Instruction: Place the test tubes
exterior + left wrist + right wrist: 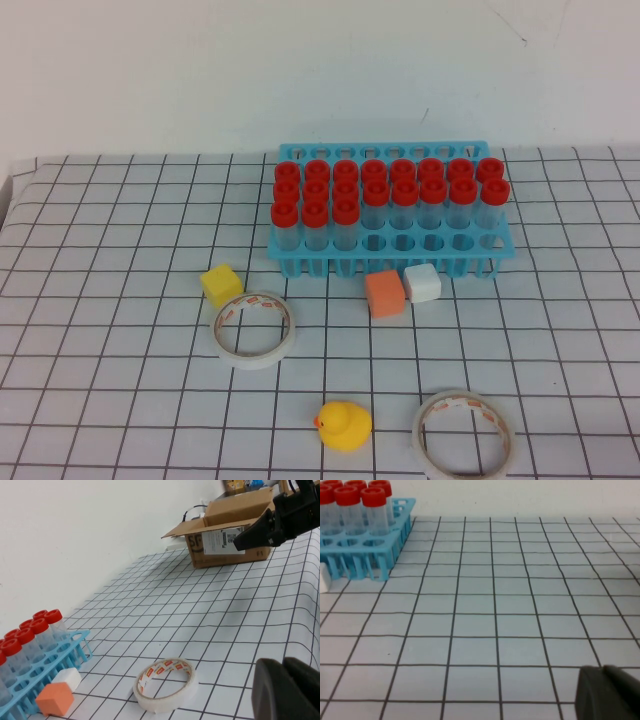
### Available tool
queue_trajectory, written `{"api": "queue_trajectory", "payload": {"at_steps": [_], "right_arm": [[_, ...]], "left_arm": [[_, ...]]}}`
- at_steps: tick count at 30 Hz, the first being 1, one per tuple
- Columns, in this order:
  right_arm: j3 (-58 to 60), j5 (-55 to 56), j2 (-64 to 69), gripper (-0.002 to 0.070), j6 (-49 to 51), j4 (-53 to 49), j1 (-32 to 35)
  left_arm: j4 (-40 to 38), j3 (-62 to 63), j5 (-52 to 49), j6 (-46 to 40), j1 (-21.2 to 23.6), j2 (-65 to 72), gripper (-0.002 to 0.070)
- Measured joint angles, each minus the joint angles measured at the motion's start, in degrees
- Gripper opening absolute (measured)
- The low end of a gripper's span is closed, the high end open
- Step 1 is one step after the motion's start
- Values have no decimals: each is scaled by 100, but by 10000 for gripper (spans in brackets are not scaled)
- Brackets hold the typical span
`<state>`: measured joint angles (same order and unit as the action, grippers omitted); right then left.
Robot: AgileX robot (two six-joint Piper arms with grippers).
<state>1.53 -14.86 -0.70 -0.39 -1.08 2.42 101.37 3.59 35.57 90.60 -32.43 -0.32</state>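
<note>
Red-capped clear test tubes upright in blue plastic rack | orange cube, white cube just before rack | left pincer, right pincer closed, empty, low over gridded tabletop, apart from rack

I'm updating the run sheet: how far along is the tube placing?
Done: two rows of test tubes plus three more stand in the blue rack. In hand: nothing; the left gripper and right gripper hang low over the table, jaws shut, empty. Left: several rack holes are open, yet no loose tube shows.
</note>
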Motion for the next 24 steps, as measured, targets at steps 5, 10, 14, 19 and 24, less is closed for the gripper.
{"api": "queue_trajectory", "payload": {"at_steps": [5, 10, 14, 19, 24], "right_arm": [[0, -53, 0, -1, 39, 0, 207], [0, -187, 0, -1, 39, 0, 329], [0, -262, 0, -1, 39, 0, 192], [-18, -365, 0, -1, 231, 0, 101], [-18, -378, 0, -1, 396, 0, 91]], "left_arm": [[0, 0, 0, 0, 0, 0, -1], [0, 0, 0, 0, 0, 0, -1], [0, 0, 0, 19, 0, 0, -1], [0, 0, 0, 19, 0, 0, -1], [0, 0, 0, 19, 0, 0, -1]]}}
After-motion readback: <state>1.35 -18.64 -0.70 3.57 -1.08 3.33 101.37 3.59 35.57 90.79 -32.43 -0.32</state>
